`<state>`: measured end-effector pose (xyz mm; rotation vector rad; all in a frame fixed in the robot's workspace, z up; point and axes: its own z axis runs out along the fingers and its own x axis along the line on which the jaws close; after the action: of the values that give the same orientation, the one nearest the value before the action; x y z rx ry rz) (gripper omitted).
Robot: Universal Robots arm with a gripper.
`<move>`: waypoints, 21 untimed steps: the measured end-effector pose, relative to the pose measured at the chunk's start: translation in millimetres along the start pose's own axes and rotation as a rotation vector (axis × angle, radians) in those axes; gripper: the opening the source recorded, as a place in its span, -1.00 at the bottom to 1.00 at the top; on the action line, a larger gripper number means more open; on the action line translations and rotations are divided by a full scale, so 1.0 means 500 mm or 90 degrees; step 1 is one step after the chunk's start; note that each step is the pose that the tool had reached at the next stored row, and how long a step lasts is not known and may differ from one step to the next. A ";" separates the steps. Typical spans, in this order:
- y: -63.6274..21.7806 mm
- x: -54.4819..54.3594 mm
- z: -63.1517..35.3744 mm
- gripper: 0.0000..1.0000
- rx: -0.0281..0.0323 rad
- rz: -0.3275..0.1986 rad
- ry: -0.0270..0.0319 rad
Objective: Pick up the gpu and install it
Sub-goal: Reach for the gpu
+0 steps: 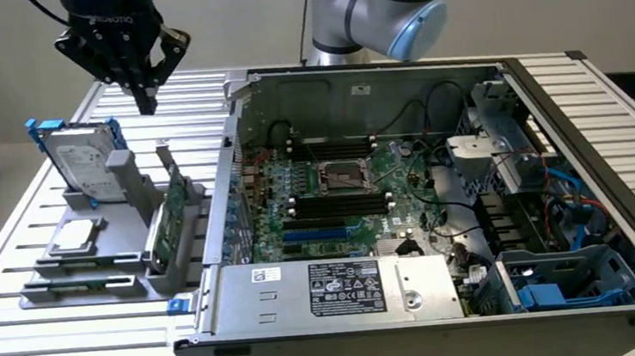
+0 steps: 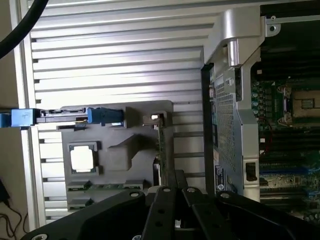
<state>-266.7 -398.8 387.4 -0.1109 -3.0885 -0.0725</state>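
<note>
The gpu (image 1: 173,210) stands on edge in a slot of the grey holder (image 1: 85,280), green board facing the exterior view's right, thin silver bracket end uppermost. In the wrist view the gpu (image 2: 159,142) appears edge-on as a thin green strip. My gripper (image 1: 146,96) hangs well above the card, over the grey holder. Its fingers point down, pressed together with nothing between them. In the wrist view the gripper (image 2: 175,187) lines up roughly with the card's edge.
A silver hard drive (image 1: 80,160) with a blue frame leans in the holder, and a small square silver chip (image 1: 78,236) lies flat beside it. The open computer case (image 1: 234,142) stands close at the exterior view's right, with the motherboard (image 1: 342,197) exposed inside.
</note>
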 end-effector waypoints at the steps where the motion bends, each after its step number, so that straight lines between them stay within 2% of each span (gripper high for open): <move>1: 0.000 0.006 0.002 -0.79 0.0002 0.000 0.0000; 3: -0.001 0.011 0.004 -0.79 0.0008 -0.003 0.0003; 7: -0.002 0.012 0.004 -0.79 0.0044 -0.015 0.0040; 11: -0.002 0.013 0.005 -0.79 0.0150 -0.029 0.0072; 14: -0.002 0.016 0.006 -0.79 0.0216 -0.034 0.0078; 21: -0.002 0.018 0.006 -0.79 0.0219 -0.035 0.0074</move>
<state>-276.1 -399.2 384.7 -0.0248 -3.0797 -0.0221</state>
